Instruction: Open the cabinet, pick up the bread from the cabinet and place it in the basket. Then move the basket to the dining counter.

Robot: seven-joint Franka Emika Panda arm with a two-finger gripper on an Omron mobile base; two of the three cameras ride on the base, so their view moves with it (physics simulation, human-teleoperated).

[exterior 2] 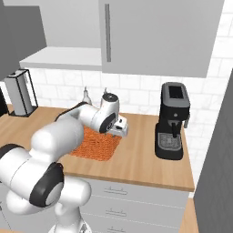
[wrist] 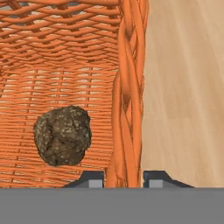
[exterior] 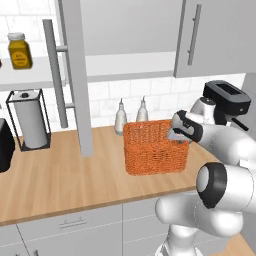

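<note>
hand view looks down along the pincer (wrist: 124,178), whose two dark fingertips straddle the right-hand wall of the basket (wrist: 124,87), one tip inside and one outside; they look closed in on the woven rim, though whether they already pinch it tight i cannot tell. the bread (wrist: 62,135), a dark, rough round loaf, lies on the basket floor just beside that wall. left base view puts the basket on the wood counter (exterior: 60,180), below the cabinet (exterior: 75,75) with its door swung open. the weave looks light but springy, so a grip on one wall may let it tilt and the loaf roll; the thick braided rim seems the stiffest hold.
</note>
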